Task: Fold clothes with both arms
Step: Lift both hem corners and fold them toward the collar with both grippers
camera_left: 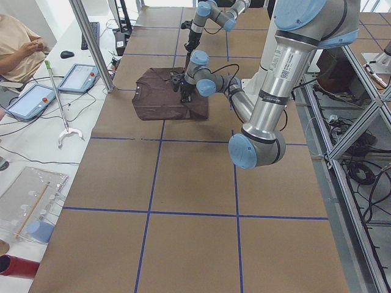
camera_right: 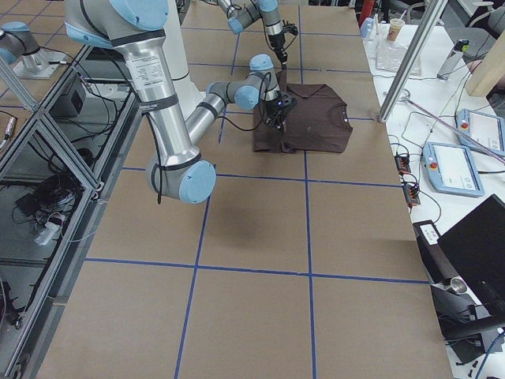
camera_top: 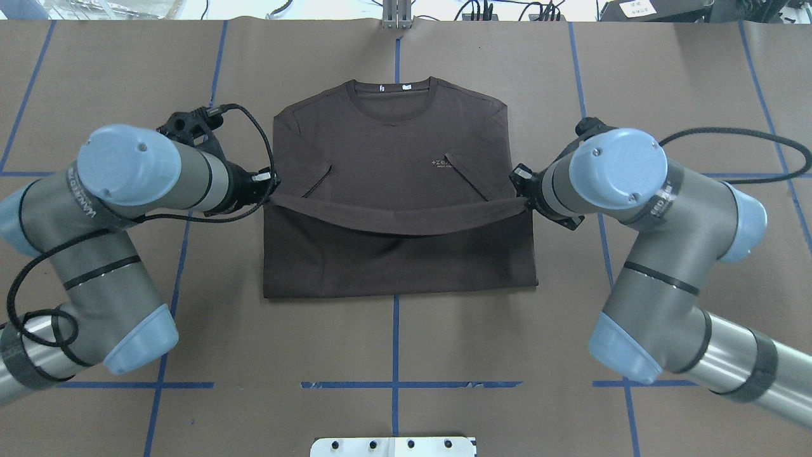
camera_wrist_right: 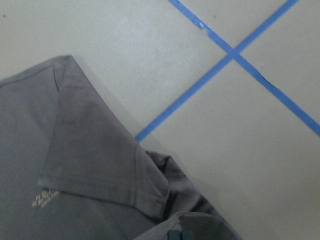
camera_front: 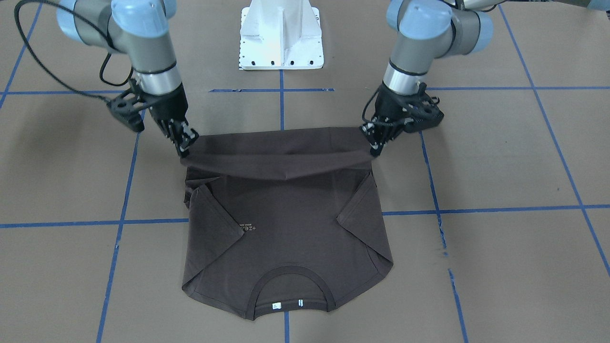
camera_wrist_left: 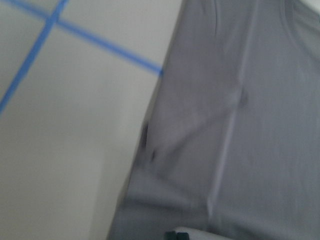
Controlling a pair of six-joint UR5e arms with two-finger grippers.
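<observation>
I'd keep the near fold line (camera_top: 399,294) of the T-shirt (camera_top: 393,146) flat on the surface (camera_top: 393,343), then carry the sagging hem (camera_top: 393,221) away level, both sides at one pace, landing just short of the collar (camera_top: 393,96). My left hand (camera_front: 376,147) and right hand (camera_front: 185,148) each pinch a hem corner, raised over the shirt's middle at its left and right edges.

Left tool (camera_front: 375,144), right tool (camera_front: 184,145), both raised, seemingly pinched closed
</observation>
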